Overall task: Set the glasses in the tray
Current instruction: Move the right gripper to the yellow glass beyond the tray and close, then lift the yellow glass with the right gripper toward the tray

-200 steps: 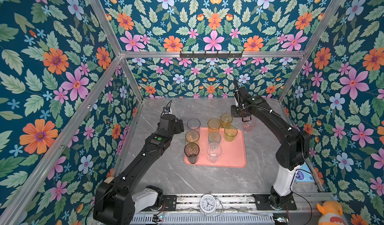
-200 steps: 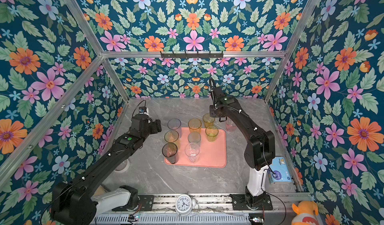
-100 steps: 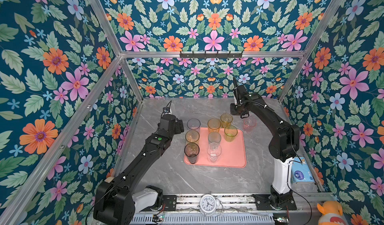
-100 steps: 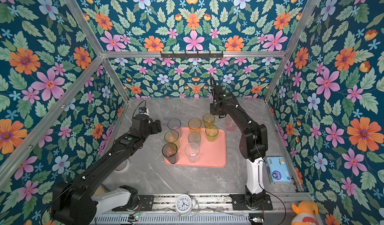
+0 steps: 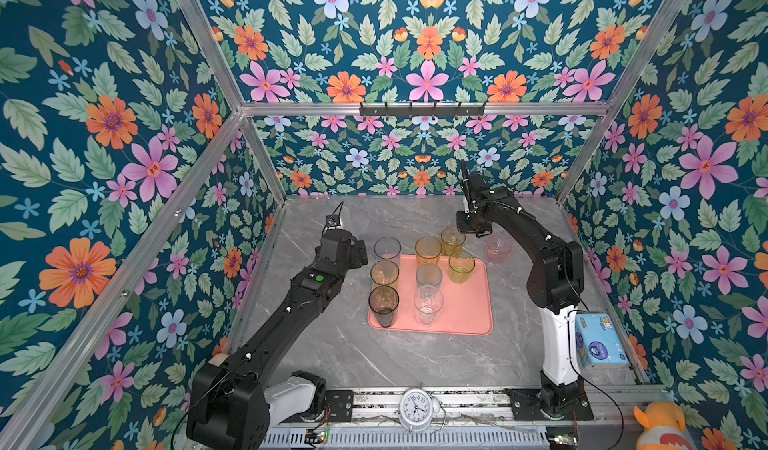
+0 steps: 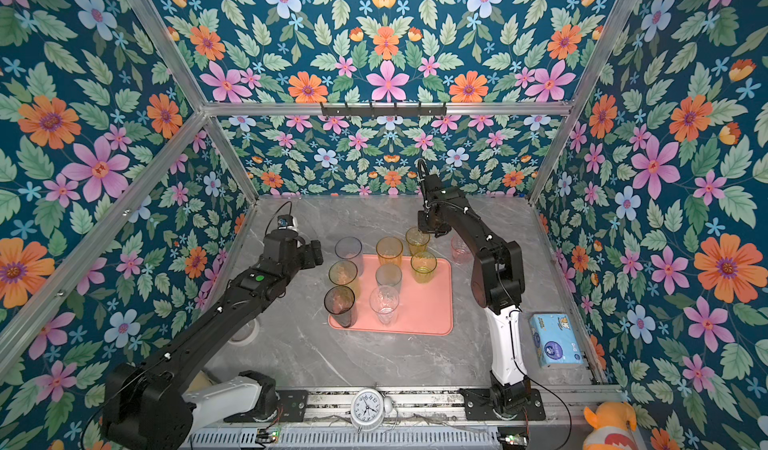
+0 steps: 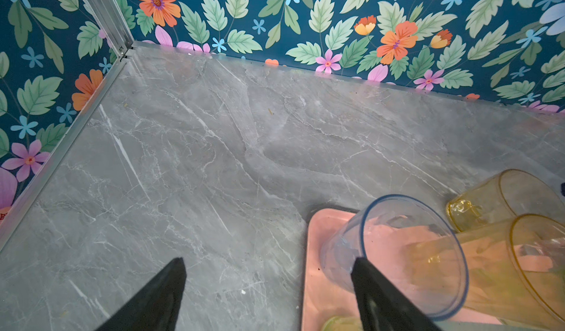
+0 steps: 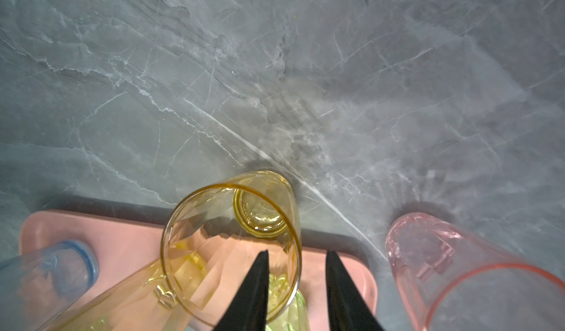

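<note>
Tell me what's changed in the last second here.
The right arm's elbow swung in toward the middle, showing more of the tissue pack. The right hand hardly shifted: its jaws straddle the rim of the amber glass by the tray's far right corner, not closed on it. Nothing was picked up or let go. The left arm, the other glasses and the tray stayed put.
</note>
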Action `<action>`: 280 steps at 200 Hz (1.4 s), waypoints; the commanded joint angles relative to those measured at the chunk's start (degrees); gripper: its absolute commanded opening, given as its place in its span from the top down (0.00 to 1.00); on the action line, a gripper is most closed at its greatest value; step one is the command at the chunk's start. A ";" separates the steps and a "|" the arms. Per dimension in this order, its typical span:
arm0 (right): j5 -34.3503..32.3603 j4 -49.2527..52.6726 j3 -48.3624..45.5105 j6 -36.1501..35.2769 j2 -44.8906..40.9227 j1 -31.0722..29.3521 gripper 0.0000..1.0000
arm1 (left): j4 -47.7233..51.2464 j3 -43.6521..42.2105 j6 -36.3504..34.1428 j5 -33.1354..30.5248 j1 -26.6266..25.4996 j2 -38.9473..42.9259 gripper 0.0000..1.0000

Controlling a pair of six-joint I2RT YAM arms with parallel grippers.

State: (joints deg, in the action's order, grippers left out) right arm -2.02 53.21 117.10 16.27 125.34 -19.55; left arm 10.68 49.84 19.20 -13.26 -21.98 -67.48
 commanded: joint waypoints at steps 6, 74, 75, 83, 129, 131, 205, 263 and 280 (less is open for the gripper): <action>0.46 2.07 0.31 -0.21 0.93 -0.04 0.67 | -0.04 -0.01 -0.26 -0.45 0.04 0.37 0.12; 0.73 1.91 0.76 -0.01 2.96 0.22 0.68 | 0.22 -0.14 -0.35 -0.46 0.07 0.69 0.12; 0.72 1.90 0.76 -0.06 2.97 0.22 0.68 | 0.22 -0.16 -0.33 -0.46 0.08 0.69 0.12; 0.81 1.85 0.83 -0.10 3.11 0.22 0.68 | 0.18 -0.19 -0.30 -0.45 0.03 0.71 0.12; 1.32 1.94 1.02 -0.08 4.04 0.44 0.72 | 0.31 -0.44 -0.30 -0.43 0.04 1.07 0.12; 1.39 1.97 1.07 -0.03 4.08 0.40 0.72 | 0.31 -0.45 -0.30 -0.49 0.08 1.05 0.12; 1.79 2.20 1.90 -0.02 4.72 0.56 0.83 | 0.42 -0.85 -0.25 -0.64 0.05 1.62 0.12; 1.54 2.68 2.21 -1.25 4.56 0.52 0.89 | 0.56 -1.55 -0.13 -0.78 0.03 2.35 0.12; 1.49 2.77 2.43 -1.38 4.58 0.49 0.91 | 0.66 -1.75 -0.13 -0.81 0.06 2.60 0.12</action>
State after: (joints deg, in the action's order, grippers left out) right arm -0.25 54.87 119.00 15.84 129.86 -19.00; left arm 11.14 48.27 19.20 -13.54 -21.98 -65.32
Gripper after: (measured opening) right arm 0.106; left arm 0.876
